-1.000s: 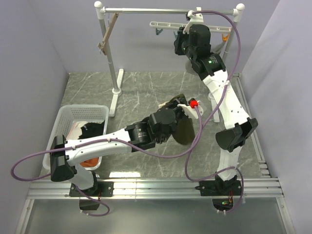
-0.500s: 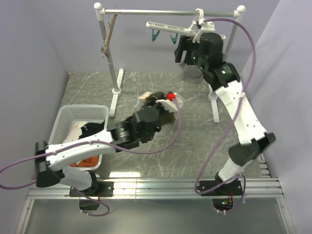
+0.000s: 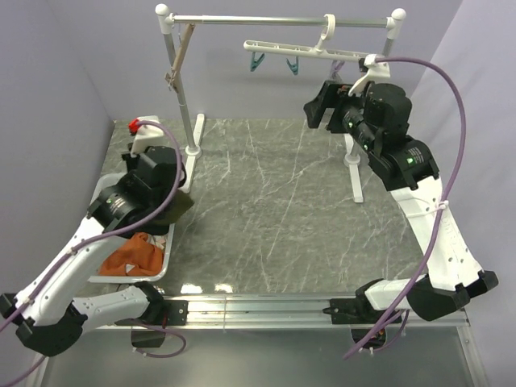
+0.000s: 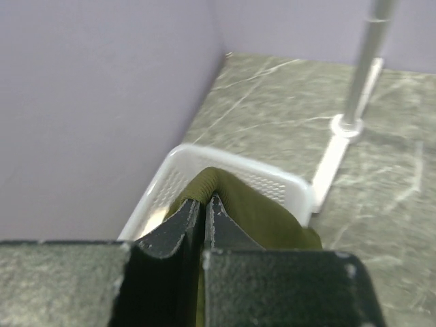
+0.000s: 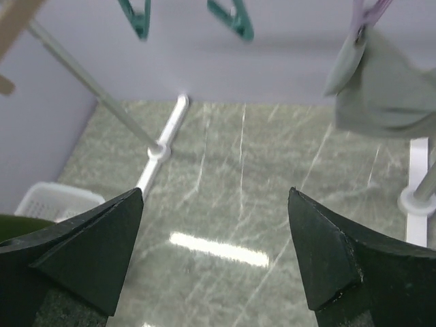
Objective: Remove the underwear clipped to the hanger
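Observation:
My left gripper [image 4: 206, 199] is shut on the dark olive green underwear [image 4: 266, 211], which hangs over the far right corner of the white basket [image 4: 238, 160]. From above, the olive cloth [image 3: 179, 208] shows at the basket's [image 3: 103, 189] right rim, under my left wrist. The white hanger [image 3: 310, 50] with teal clips [image 3: 256, 61] hangs on the rail. The light grey underwear [image 5: 385, 92] stays clipped at its right end. My right gripper [image 5: 215, 194] is open and empty, just below and in front of the hanger [image 3: 318, 109].
An orange cloth [image 3: 133, 254] lies in the basket. The rack's left post [image 3: 182, 97] and foot [image 3: 193, 153] stand beside the basket; its right post [image 3: 355, 165] is behind my right arm. A wooden hanger [image 3: 179, 52] dangles at the rail's left end.
My left arm swung left from mid-table to the basket, carrying the olive underwear. My right gripper opened and drew back from the hanger.

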Controlling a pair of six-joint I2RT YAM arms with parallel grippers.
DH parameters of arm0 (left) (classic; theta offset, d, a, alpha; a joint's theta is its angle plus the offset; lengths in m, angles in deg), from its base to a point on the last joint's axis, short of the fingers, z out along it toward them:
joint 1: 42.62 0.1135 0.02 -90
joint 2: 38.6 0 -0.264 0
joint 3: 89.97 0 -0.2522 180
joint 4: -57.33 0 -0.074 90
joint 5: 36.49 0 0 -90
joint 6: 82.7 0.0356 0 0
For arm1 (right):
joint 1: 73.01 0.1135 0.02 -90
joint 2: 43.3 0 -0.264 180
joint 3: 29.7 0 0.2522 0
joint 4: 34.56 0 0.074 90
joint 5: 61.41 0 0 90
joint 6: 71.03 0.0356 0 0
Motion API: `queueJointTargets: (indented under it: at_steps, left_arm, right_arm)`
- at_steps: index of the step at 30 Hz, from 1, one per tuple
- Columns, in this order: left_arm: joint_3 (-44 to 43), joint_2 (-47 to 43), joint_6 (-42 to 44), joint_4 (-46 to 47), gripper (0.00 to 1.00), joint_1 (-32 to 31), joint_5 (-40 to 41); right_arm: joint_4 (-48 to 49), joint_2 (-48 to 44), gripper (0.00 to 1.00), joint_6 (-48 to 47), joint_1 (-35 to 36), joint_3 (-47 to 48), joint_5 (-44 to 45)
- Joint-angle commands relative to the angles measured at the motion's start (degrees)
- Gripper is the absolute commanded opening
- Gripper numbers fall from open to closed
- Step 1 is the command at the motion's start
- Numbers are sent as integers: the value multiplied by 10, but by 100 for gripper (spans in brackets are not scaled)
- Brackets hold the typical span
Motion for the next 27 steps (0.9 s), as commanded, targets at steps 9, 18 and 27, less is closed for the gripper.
queueJointTargets:
  at_steps: [9, 18, 27]
  left_arm:
    - [-10, -40, -63, -59, 0, 94, 12]
    - [-50, -63, 39, -12, 0, 117, 59]
    - [81, -59, -86, -60, 1, 132, -80]
  right_arm:
    - [-50, -47, 96, 13, 27, -57, -8]
    - [-79, -89, 97, 7, 28, -83, 8]
    - [-86, -96, 98, 7, 27, -94, 21]
